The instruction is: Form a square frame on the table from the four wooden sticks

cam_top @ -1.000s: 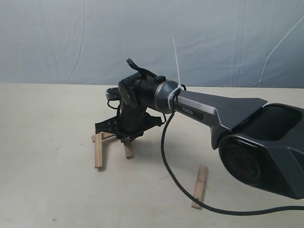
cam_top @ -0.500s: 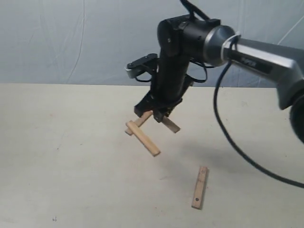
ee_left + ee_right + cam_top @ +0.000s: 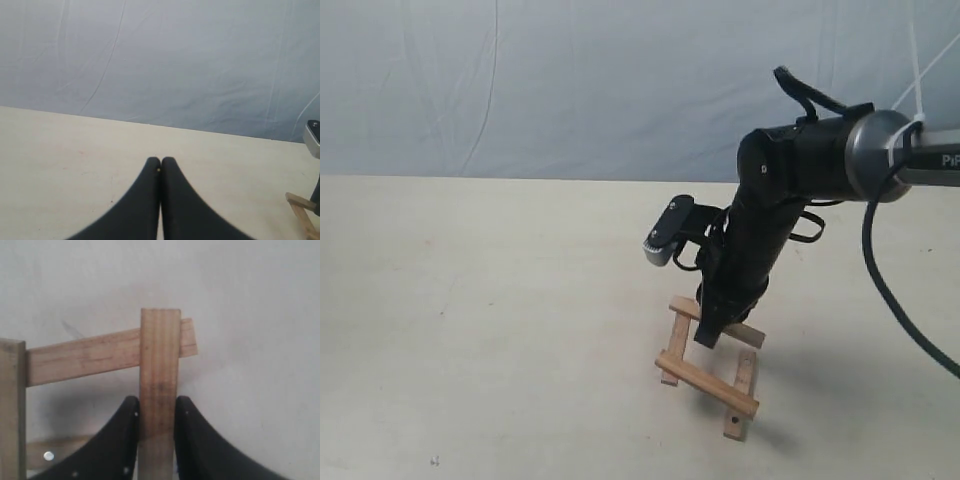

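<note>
Three joined wooden sticks are held just above the table [image 3: 470,330], right of centre, and the fourth lies on it. The left slat [image 3: 674,350], front slat and back slat [image 3: 748,335] overlap at their ends, above the right slat. My right gripper [image 3: 708,335] points down onto the back slat. In the right wrist view the right gripper [image 3: 157,407] is shut on one slat [image 3: 160,355], which crosses over another slat [image 3: 85,357]. My left gripper [image 3: 160,161] is shut and empty, well above bare table, and is out of the exterior view.
A wrinkled blue-grey backdrop [image 3: 620,80] closes the far edge of the table. The right arm's black cable [image 3: 900,310] hangs at the right. In the left wrist view a slat end [image 3: 301,206] shows at the edge of the picture.
The right arm lifted three joined slats from the left, carried them rightward and now holds them just above the lone slat. Together they do not yet make a square.
</note>
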